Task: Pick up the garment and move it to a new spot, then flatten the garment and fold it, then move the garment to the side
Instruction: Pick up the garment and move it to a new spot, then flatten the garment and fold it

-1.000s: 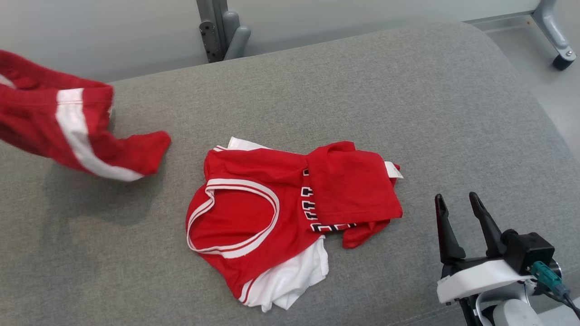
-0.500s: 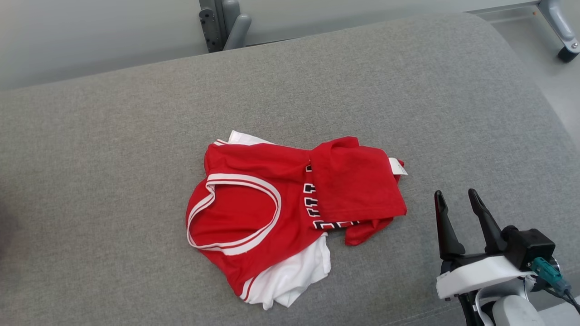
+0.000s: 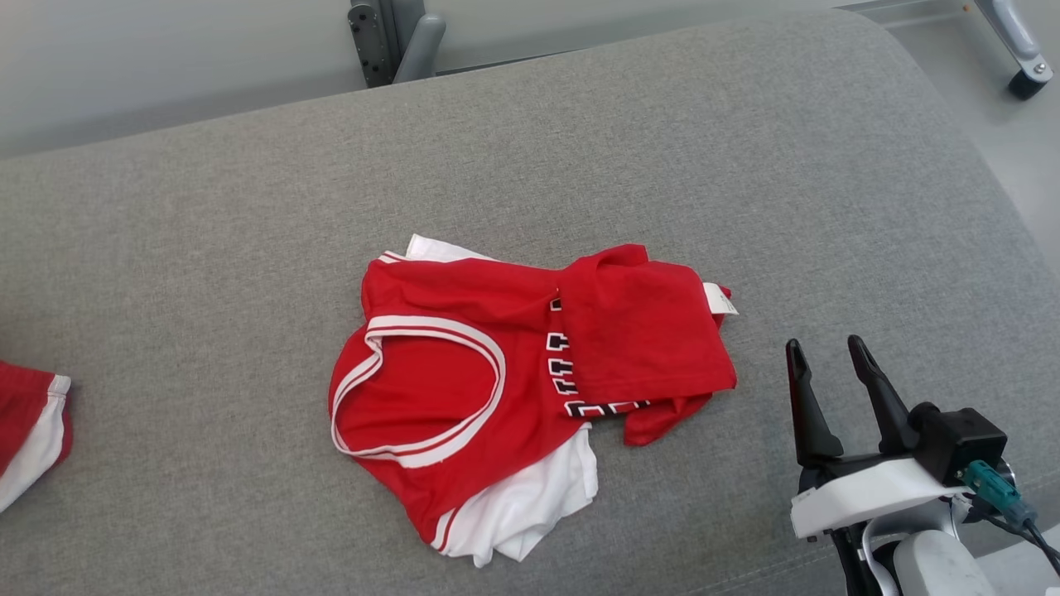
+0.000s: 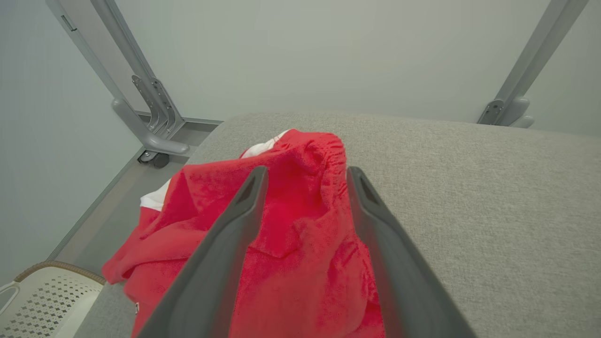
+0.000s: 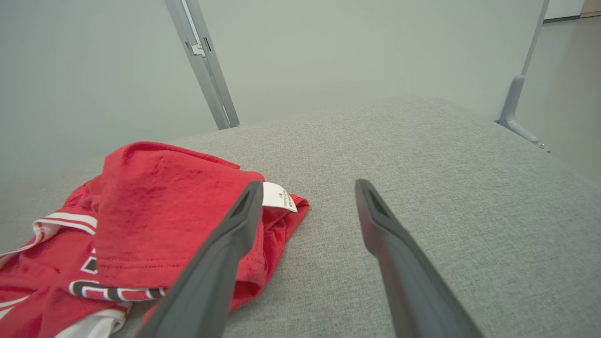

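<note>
A red garment with a white side stripe (image 3: 29, 430) lies on the grey cushion at the far left edge of the head view. In the left wrist view the same red fleecy cloth (image 4: 291, 225) is heaped near the cushion's edge, under and between the spread fingers of my left gripper (image 4: 305, 171), which is open. My right gripper (image 3: 823, 344) stands open at the lower right with nothing between its fingers (image 5: 309, 184). It is just right of a red jersey with white trim (image 3: 464, 389), crumpled in the middle of the cushion.
The grey cushion (image 3: 662, 165) fills most of the scene and drops off at its rounded right end. Metal frame legs (image 3: 397, 41) and a caster (image 3: 1027, 83) stand beyond it. A white perforated basket (image 4: 42, 300) sits on the floor past the left edge.
The striped red garment hung in the air at the upper left a second ago; now it lies on the cushion at the far left. My left gripper has opened. The head camera shifted slightly.
</note>
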You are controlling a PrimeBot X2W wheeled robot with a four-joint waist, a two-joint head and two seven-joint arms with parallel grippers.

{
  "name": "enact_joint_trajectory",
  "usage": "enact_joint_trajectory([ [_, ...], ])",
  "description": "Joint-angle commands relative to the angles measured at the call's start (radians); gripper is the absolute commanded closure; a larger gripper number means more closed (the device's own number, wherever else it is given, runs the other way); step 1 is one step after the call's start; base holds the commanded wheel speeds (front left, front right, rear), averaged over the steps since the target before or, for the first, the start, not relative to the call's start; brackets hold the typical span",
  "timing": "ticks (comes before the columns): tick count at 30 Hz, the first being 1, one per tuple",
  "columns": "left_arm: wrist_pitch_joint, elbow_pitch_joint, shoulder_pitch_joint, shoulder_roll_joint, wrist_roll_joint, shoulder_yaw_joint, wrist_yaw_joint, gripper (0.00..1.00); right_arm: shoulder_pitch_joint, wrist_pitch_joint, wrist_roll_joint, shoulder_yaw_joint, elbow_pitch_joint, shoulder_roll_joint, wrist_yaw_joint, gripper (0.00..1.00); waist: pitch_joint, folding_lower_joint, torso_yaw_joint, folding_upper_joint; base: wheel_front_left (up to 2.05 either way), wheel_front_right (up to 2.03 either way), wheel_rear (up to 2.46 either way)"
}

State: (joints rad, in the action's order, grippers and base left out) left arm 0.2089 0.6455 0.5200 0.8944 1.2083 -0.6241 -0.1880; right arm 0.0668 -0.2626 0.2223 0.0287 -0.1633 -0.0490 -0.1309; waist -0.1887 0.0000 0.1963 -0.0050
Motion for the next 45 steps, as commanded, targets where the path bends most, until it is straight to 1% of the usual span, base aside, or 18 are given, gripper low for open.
enact_joint_trajectory([
  [1, 0.011, 0.004, -0.003, -0.005, -0.009, 0.001, 0.002, 0.00, -0.005, -0.003, 0.000, -0.003, -0.001, -0.003, 0.000, 0.00, 0.001, 0.0000, 0.000, 0.0050, 0.00, 0.00, 0.00],
  [3, 0.037, 0.007, 0.010, -0.025, -0.006, 0.029, 0.007, 0.00, -0.014, -0.003, -0.001, -0.004, 0.002, -0.003, 0.000, 0.00, 0.005, 0.0000, 0.000, 0.0050, 0.00, 0.00, 0.00],
  [5, 0.052, -0.013, 0.006, -0.045, -0.025, 0.066, 0.013, 0.00, -0.025, -0.003, -0.005, -0.014, 0.004, -0.003, 0.000, 0.00, 0.015, 0.0000, -0.006, 0.0050, 0.00, 0.00, 0.00],
  [7, 0.057, -0.061, -0.009, -0.063, -0.088, 0.122, 0.006, 0.00, -0.034, -0.003, -0.010, -0.024, 0.012, -0.003, 0.000, 0.00, 0.027, 0.0000, -0.021, 0.0050, 0.00, 0.00, 0.00],
  [8, 0.056, -0.125, -0.063, -0.110, -0.156, 0.196, -0.001, 0.00, -0.045, -0.003, -0.027, -0.021, 0.021, -0.002, 0.000, 0.00, 0.040, 0.0000, -0.037, 0.0050, 0.00, 0.00, 0.00],
  [10, 0.055, -0.210, -0.126, -0.162, -0.232, 0.272, -0.007, 0.00, -0.054, -0.003, -0.045, -0.027, 0.034, -0.004, 0.000, 0.00, 0.055, 0.0000, -0.051, 0.0050, 0.00, 0.00, 0.00],
  [13, 0.055, -0.333, -0.250, -0.243, -0.333, 0.379, 0.003, 0.00, -0.060, -0.003, -0.077, -0.034, 0.056, -0.003, 0.000, 0.00, 0.078, 0.0000, -0.068, 0.0050, 0.00, 0.00, 0.00],
  [16, 0.055, -0.424, -0.386, -0.327, -0.422, 0.452, 0.015, 0.00, -0.066, -0.003, -0.103, -0.039, 0.079, -0.003, 0.000, 0.00, 0.099, 0.0000, -0.082, 0.0050, 0.00, 0.00, 0.00],
  [20, 0.056, -0.524, -0.511, -0.447, -0.538, 0.531, 0.081, 0.00, -0.074, -0.003, -0.127, -0.054, 0.103, -0.016, 0.000, 0.00, 0.123, 0.0000, -0.099, 0.0050, 0.00, 0.00, 0.00],
  [23, 0.056, -0.550, -0.587, -0.538, -0.623, 0.566, 0.147, 0.00, -0.088, -0.003, -0.138, -0.061, 0.110, -0.022, 0.000, 0.00, 0.136, 0.0000, -0.105, 0.0050, 0.00, 0.00, 0.00],
  [27, 0.056, -0.544, -0.666, -0.626, -0.728, 0.591, 0.232, 0.00, -0.107, -0.003, -0.151, -0.071, 0.098, -0.036, 0.000, 0.00, 0.162, 0.0000, -0.102, 0.0050, 0.00, 0.00, 0.00],
  [29, 0.056, -0.526, -0.700, -0.650, -0.776, 0.593, 0.264, 0.00, -0.112, -0.003, -0.157, -0.080, 0.090, -0.036, 0.000, 0.00, 0.169, 0.0000, -0.095, 0.0050, 0.00, 0.00, 0.00],
  [32, 0.056, -0.514, -0.729, -0.689, -0.832, 0.609, 0.285, 0.00, -0.122, -0.003, -0.167, -0.077, 0.077, -0.044, 0.000, 0.00, 0.180, 0.0000, -0.083, 0.0050, 0.00, 0.00, 0.00],
  [36, 0.056, -0.506, -0.760, -0.743, -0.874, 0.656, 0.299, 0.00, -0.133, -0.003, -0.178, -0.079, 0.065, -0.048, 0.000, 0.00, 0.198, 0.0000, -0.077, 0.0050, 0.00, 0.00, 0.00],
  [39, 0.056, -0.507, -0.752, -0.770, -0.895, 0.677, 0.309, 0.00, -0.149, -0.003, -0.183, -0.085, 0.056, -0.048, 0.000, 0.00, 0.205, 0.0000, -0.092, 0.0050, 0.00, 0.00, 0.00],
  [45, 0.056, -0.520, -0.725, -0.793, -0.922, 0.691, 0.318, 0.00, -0.141, -0.003, -0.185, -0.075, 0.047, -0.049, 0.000, 0.00, 0.205, 0.0000, -0.114, 0.0050, 0.00, 0.00, 0.00],
])
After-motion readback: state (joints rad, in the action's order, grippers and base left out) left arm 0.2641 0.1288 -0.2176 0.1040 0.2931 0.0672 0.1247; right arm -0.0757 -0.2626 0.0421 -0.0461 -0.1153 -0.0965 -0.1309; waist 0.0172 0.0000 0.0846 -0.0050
